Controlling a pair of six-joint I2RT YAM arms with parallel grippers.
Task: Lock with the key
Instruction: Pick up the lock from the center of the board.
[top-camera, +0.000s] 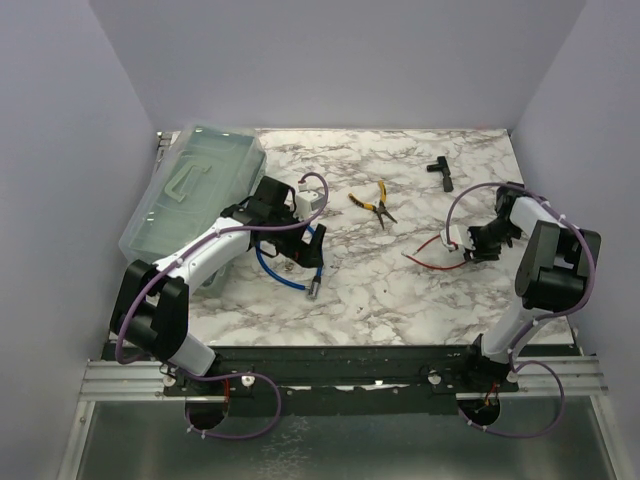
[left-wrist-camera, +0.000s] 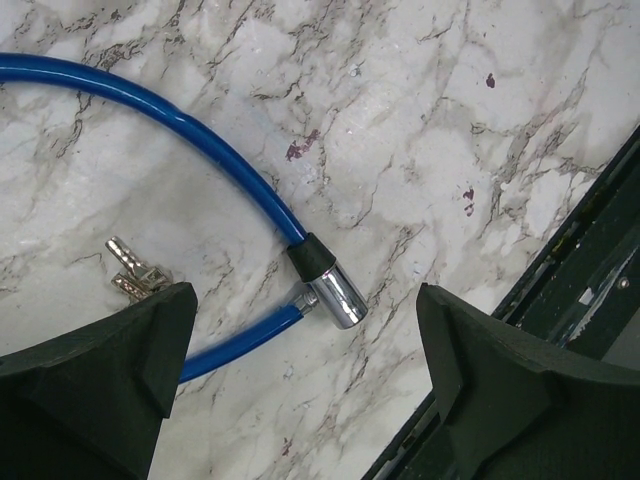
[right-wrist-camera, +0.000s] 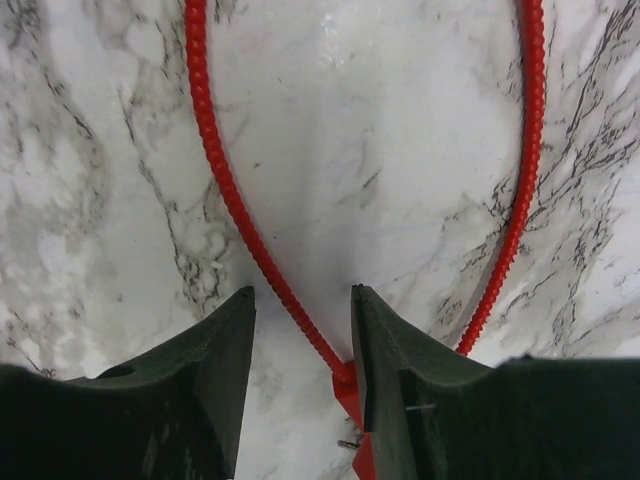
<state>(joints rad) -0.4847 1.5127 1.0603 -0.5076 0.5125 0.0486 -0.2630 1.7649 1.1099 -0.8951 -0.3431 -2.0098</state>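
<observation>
The blue cable lock (left-wrist-camera: 215, 150) lies curled on the marble table (top-camera: 400, 290), and everything else is placed from it. Its chrome lock head (left-wrist-camera: 337, 292) sits at the end of a black collar, and the cable's other, thinner end meets that head from the side. The key (left-wrist-camera: 135, 275) lies flat on the table just left of the lock head in the left wrist view, close to the thin cable end but apart from the head itself, not inserted. The left gripper (left-wrist-camera: 305, 335) hangs directly over the lock head with its jaws spread wide, one black pad on each side and neither touching lock or key. From above, the left gripper (top-camera: 303, 255) covers part of the cable's loop. A clear plastic box (top-camera: 195, 185) stands to the far left of the lock, and yellow-handled pliers (top-camera: 374, 203) lie beyond it to the right. A small black bracket (top-camera: 441, 175) lies farther right still, toward the back wall. Well to the right of the lock lies a red zip tie (right-wrist-camera: 225, 180). The right gripper (right-wrist-camera: 302, 330) sits over it, jaws parted by a narrow gap with one beaded strand running between them, not squeezed.
</observation>
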